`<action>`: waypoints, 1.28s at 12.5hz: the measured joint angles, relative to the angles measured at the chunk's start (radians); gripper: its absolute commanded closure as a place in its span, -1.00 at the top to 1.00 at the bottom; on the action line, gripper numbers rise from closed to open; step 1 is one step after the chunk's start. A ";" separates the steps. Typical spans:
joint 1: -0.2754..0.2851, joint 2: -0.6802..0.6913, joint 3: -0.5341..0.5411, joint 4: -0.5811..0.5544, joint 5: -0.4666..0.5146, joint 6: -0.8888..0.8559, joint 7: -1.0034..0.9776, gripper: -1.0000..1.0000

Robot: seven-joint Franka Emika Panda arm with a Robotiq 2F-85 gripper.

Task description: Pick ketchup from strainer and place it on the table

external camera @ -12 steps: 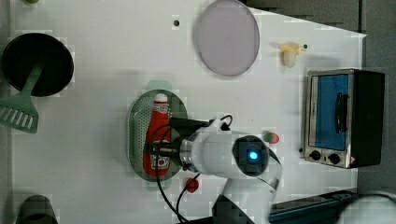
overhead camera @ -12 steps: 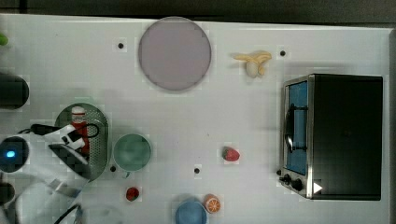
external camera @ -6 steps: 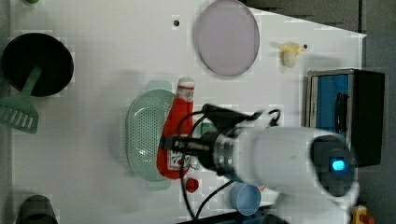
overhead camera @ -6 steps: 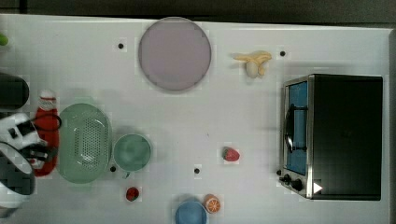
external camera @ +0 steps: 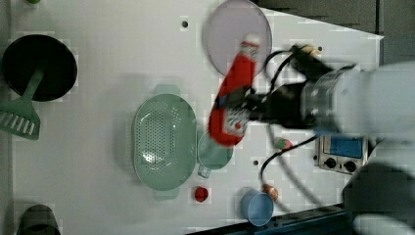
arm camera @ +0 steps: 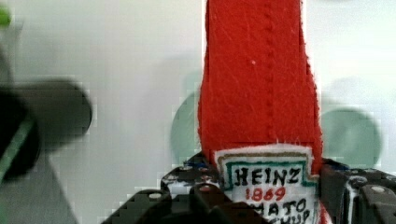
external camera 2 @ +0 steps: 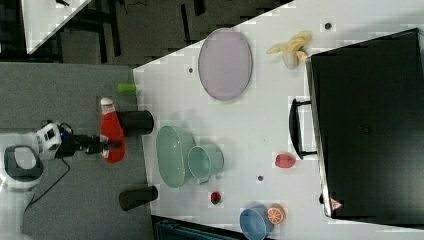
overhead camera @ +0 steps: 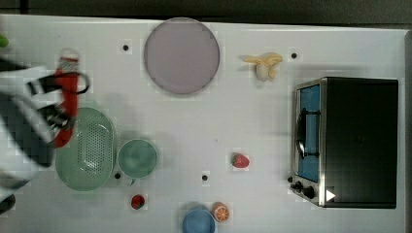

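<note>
The ketchup (overhead camera: 68, 94), a red bottle with a white cap and a white label, hangs in the air with my gripper (overhead camera: 59, 115) shut on its lower body. In the left view the ketchup (external camera: 237, 73) floats tilted, cap towards the plate, held at its label end by the gripper (external camera: 243, 105). The right view has the ketchup (external camera 2: 111, 127) high off the white table (external camera 2: 260, 125). The wrist view looks along the ketchup (arm camera: 261, 84), with its label between the jaws. The pale green strainer (overhead camera: 87, 148) lies on the table (overhead camera: 204, 126) with nothing in it.
A green cup (overhead camera: 137, 158) touches the strainer's side. On the table are a grey-lilac plate (overhead camera: 181, 56), a banana (overhead camera: 265, 63), a toaster oven (overhead camera: 350, 141), two strawberries (overhead camera: 240, 160) (overhead camera: 138, 201), a blue cup (overhead camera: 198, 222) and an orange slice (overhead camera: 221, 211). A black pan (external camera: 39, 66) and a green spatula (external camera: 22, 117) lie to one side of the strainer.
The gripper has lifted the ketchup out of the strainer and carried it well up above the table. The strainer now holds nothing.
</note>
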 measured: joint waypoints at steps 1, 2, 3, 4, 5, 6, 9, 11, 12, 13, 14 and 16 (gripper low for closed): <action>-0.024 0.000 -0.033 0.007 0.000 -0.007 -0.018 0.19; -0.052 0.001 -0.066 0.008 0.000 -0.010 -0.051 0.19; -0.072 0.005 -0.113 0.010 0.000 -0.012 -0.094 0.19; -0.100 0.015 -0.151 0.013 0.003 -0.009 -0.152 0.19; -0.126 0.026 -0.191 0.012 0.004 -0.009 -0.212 0.19; -0.139 0.035 -0.247 0.010 0.001 -0.009 -0.266 0.19; -0.201 0.056 -0.359 -0.021 0.000 -0.012 -0.395 0.19; -0.224 0.060 -0.418 -0.051 -0.002 -0.022 -0.444 0.19; -0.226 0.062 -0.446 -0.062 -0.004 -0.017 -0.450 0.19; -0.229 0.061 -0.462 -0.082 -0.004 -0.001 -0.462 0.19; -0.237 0.057 -0.463 -0.109 -0.009 0.013 -0.468 0.19; -0.233 0.046 -0.461 -0.174 -0.027 0.046 -0.477 0.19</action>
